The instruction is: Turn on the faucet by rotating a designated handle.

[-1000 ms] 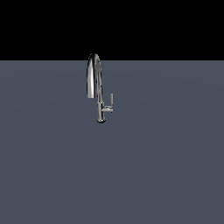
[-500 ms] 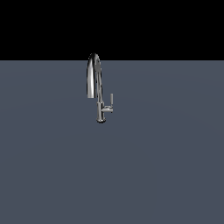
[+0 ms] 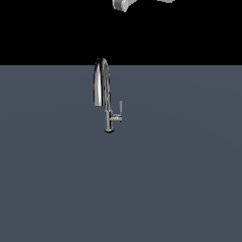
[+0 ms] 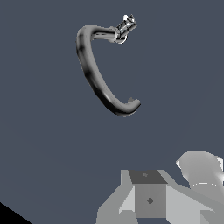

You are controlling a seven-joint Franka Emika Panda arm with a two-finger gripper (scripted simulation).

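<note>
The chrome faucet (image 3: 101,82) stands upright on the grey surface, its arched spout rising from a slim stem with a round base. The handle (image 3: 119,113) is a short stub on the stem's side toward the exterior view's right, with a small upright bar. In the wrist view the faucet (image 4: 94,74) shows from above and the handle (image 4: 125,26) sits at its far end. My gripper (image 4: 149,199) shows only as grey body parts, well apart from the faucet. Its fingers are not clear.
A white part of the arm (image 3: 124,4) shows at the top edge of the exterior view, high above the faucet. The flat grey surface (image 3: 179,179) spreads around the faucet.
A white part of the arm has come into view at the top edge of the exterior view. The faucet and handle have not moved.
</note>
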